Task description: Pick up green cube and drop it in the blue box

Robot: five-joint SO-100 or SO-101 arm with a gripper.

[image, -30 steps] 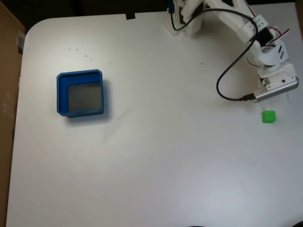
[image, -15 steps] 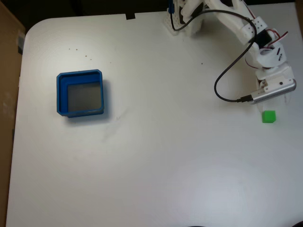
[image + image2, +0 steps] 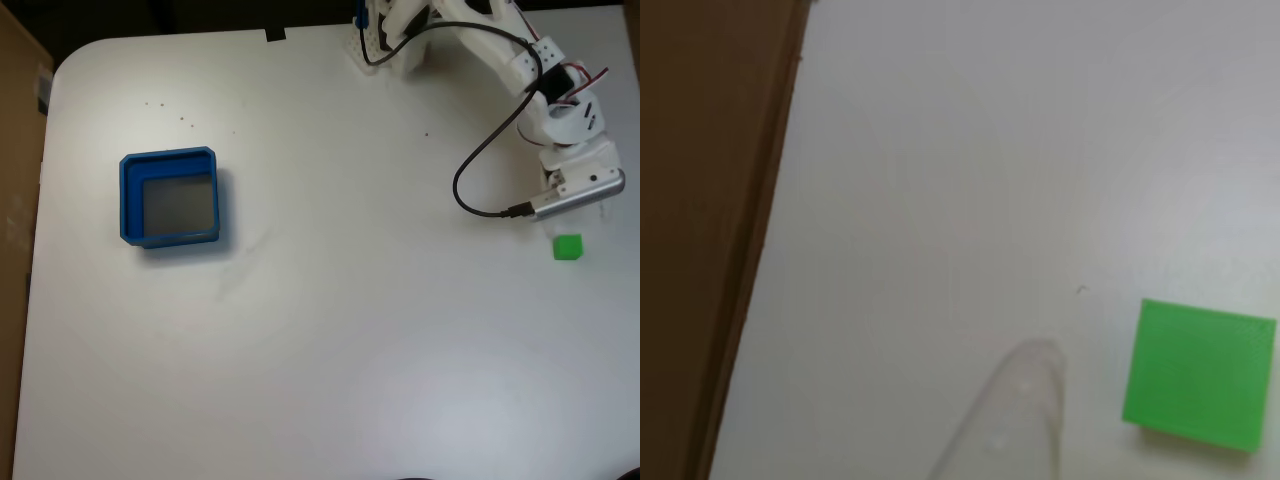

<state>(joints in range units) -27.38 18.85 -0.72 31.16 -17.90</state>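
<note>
Lowering onto the green cube [image 3: 568, 247] needs care: it rests free on the surface [image 3: 330, 330], at 6 o'clock of your claw [image 3: 580, 215], whose opening I cannot tell. Straddle it squarely; the blue box [image 3: 127, 200] waits at 9 o'clock.

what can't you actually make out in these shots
- Pincer opening: in the fixed view the arm's wrist covers the fingers from above; the other view shows one translucent fingertip, cut off by the bottom edge, so open or shut cannot be told.
- Green cube height and side faces: the other view looks almost straight down on its top; in the fixed view it is too small.
- Blue box floor: grey, too small to judge any detail.
</note>
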